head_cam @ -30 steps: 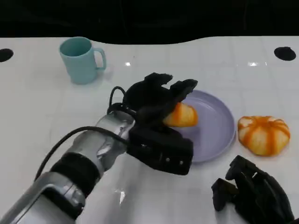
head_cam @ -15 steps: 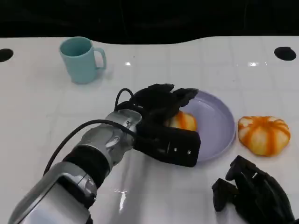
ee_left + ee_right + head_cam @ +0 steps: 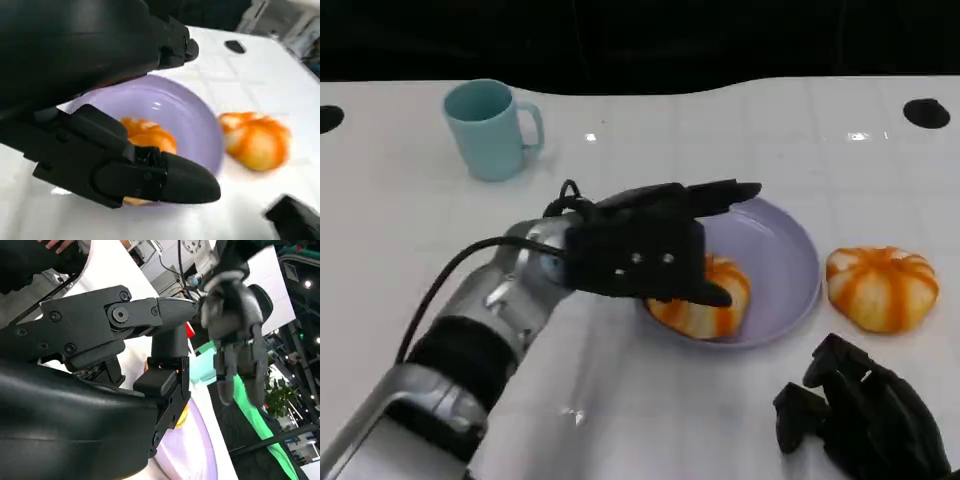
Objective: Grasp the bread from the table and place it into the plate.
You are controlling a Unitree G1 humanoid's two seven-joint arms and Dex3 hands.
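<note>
An orange-striped bread (image 3: 705, 308) lies inside the lilac plate (image 3: 785, 250), against its near left rim. My left hand (image 3: 645, 250) hovers just over it, fingers stretched out above the plate and thumb low across the bread's near side. In the left wrist view the bread (image 3: 147, 137) sits on the plate (image 3: 187, 107) in the gap between the spread fingers (image 3: 165, 42) and the thumb, with nothing gripping it. My right hand (image 3: 860, 415) hovers above the table at the lower right, holding nothing.
A second orange bun (image 3: 880, 288) lies on the table just right of the plate. A teal mug (image 3: 490, 128) stands at the back left. Dark round holes mark the table's far corners. A person's hand shows at the top of the right wrist view.
My left hand rose a little and its fingers spread; the bread now lies near the plate's front left rim. The right hand stayed put.
</note>
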